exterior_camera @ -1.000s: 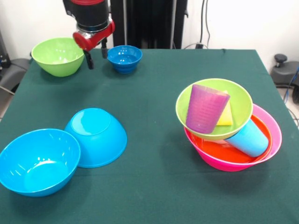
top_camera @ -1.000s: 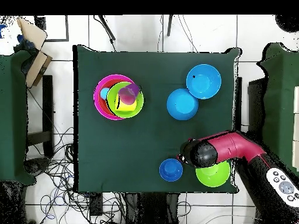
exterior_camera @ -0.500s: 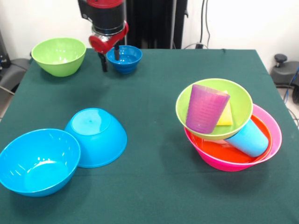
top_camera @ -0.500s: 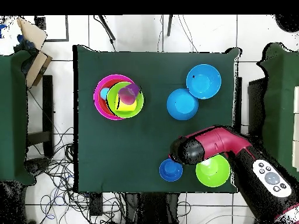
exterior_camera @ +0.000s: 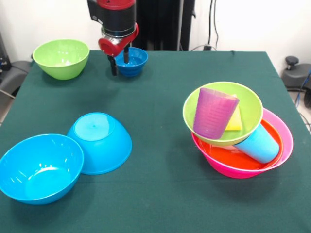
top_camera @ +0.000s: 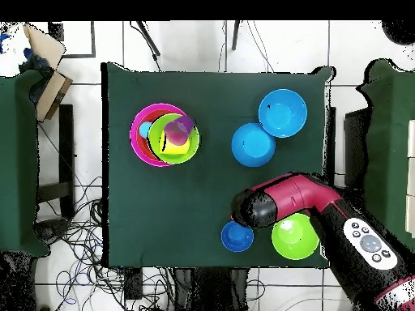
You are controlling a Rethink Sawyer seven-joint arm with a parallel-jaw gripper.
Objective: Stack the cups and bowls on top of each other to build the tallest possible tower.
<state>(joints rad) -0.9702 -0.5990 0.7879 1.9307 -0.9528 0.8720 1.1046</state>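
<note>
The tower stands at the right: a large pink bowl (exterior_camera: 285,138) holds an orange bowl (exterior_camera: 227,158) and a light blue cup (exterior_camera: 260,143) lying on its side. A lime green bowl (exterior_camera: 249,103) sits tilted on top, with a purple cup (exterior_camera: 214,112) and a yellow sponge (exterior_camera: 235,120) in it. The tower also shows in the overhead view (top_camera: 165,134). My gripper (exterior_camera: 120,62) is open at the far side. It straddles the left rim of the small dark-blue bowl (exterior_camera: 135,62), which also shows in the overhead view (top_camera: 237,236).
A second lime green bowl (exterior_camera: 60,58) stands at the far left corner. Two bright blue bowls sit at the near left: one upside down (exterior_camera: 102,141), and one upright (exterior_camera: 39,167) touching it. The green table's edge (exterior_camera: 291,97) runs close to the tower's right.
My gripper has moved right in the front view, from beside the far lime green bowl to the small dark-blue bowl's rim. The bowls and cups have not moved.
</note>
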